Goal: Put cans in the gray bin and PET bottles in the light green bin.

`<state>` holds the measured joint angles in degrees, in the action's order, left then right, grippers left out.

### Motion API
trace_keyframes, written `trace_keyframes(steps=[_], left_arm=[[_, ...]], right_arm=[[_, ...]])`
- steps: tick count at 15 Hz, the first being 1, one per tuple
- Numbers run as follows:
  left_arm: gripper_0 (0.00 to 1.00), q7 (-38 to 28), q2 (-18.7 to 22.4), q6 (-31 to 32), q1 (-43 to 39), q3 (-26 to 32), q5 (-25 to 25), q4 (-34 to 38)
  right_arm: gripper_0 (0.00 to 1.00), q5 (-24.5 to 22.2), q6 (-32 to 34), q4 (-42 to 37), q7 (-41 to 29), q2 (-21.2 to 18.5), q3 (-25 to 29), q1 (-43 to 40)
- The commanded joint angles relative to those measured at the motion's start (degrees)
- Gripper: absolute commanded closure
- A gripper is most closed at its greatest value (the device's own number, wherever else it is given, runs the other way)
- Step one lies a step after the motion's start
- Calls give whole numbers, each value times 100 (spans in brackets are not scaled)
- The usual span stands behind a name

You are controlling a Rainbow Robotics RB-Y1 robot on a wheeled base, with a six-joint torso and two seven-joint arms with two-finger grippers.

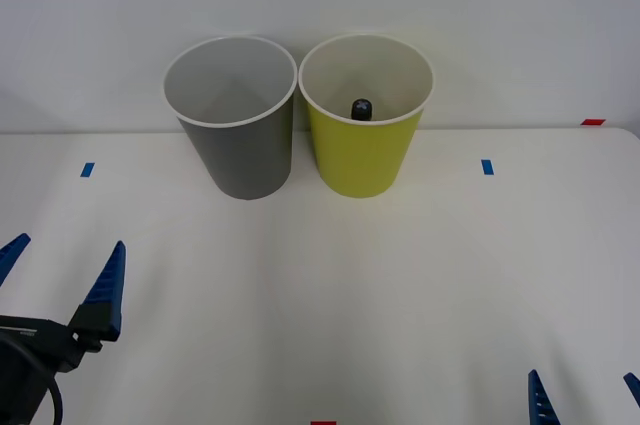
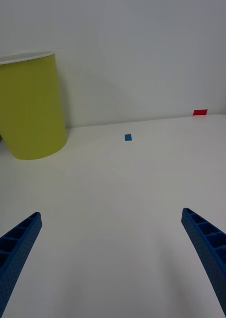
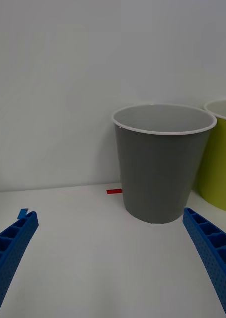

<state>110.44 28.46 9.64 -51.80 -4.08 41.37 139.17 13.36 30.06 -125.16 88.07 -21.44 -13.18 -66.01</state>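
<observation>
The left hand (image 1: 62,275) hangs high over the near-left part of the worktop (image 1: 330,315), released, its 2 blue fingers (image 1: 108,283) spread wide with nothing between them. Ahead of it and a little to its right stands the gray bin (image 1: 240,160), upright against the back wall, its mouth open. The right hand (image 1: 585,397) sits at the near-right corner, likewise released and empty, its fingers spread at the frame's lower edge.

Ahead of the right hand and off to its left stands the light green bin (image 1: 365,160), just beside the gray bin, rims nearly meeting. Inside it a black screw cap (image 1: 361,108) shows above the front rim, most likely the top of the PET bottle, leaning against the bin's far wall; its label is hidden by the bin's front wall. Judging by that, the bottle is already sorted.

The 2 bins are set side by side at the back, probably so either arm can reach a mouth from above. The stretch of worktop between both hands and the bins is bare apart from small blue tape marks (image 1: 487,166) and red tape marks (image 1: 593,122), giving wide room to move. No can is visible on the worktop.
</observation>
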Motion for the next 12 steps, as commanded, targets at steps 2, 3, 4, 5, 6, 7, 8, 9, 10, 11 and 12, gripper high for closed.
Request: trace_keyframes(steps=[2, 3, 4, 5, 6, 7, 8, 9, 10, 11, 12], left_arm=[[0, -13, 292, 1181, -1034, -708, -814, -215], [0, -22, 265, 1225, -1192, -779, -990, -215], [0, -22, 265, 1251, -1236, -779, -1104, -294], [0, -22, 274, 1383, -1245, -787, -1280, -443], [0, -40, 274, 1673, -1218, -902, -1456, -689], [0, -49, 292, 1875, -1218, -981, -1570, -848], [0, -75, 283, 2068, -1227, -1069, -1649, -1006], [0, -84, 292, 2235, -1245, -1113, -1684, -1129], [0, -101, 292, 2473, -1245, -1183, -1693, -1278], [0, -119, 292, 2675, -1236, -1262, -1693, -1419], [0, -145, 292, 2789, -1245, -1315, -1684, -1507]], right_arm=[[2, 0, 0, 0, 0, 0, 0, 0], [2, 0, 0, 0, 0, 0, 0, 0], [2, 0, 0, 0, 0, 0, 0, 0], [2, 0, 0, 0, 0, 0, 0, 0], [2, 0, 0, 0, 0, 0, 0, 0], [2, 0, 0, 0, 0, 0, 0, 0], [2, 0, 0, 0, 0, 0, 0, 0], [2, 0, 0, 0, 0, 0, 0, 0], [2, 0, 0, 0, 0, 0, 0, 0], [2, 0, 0, 0, 0, 0, 0, 0], [2, 0, 0, 0, 0, 0, 0, 0]])
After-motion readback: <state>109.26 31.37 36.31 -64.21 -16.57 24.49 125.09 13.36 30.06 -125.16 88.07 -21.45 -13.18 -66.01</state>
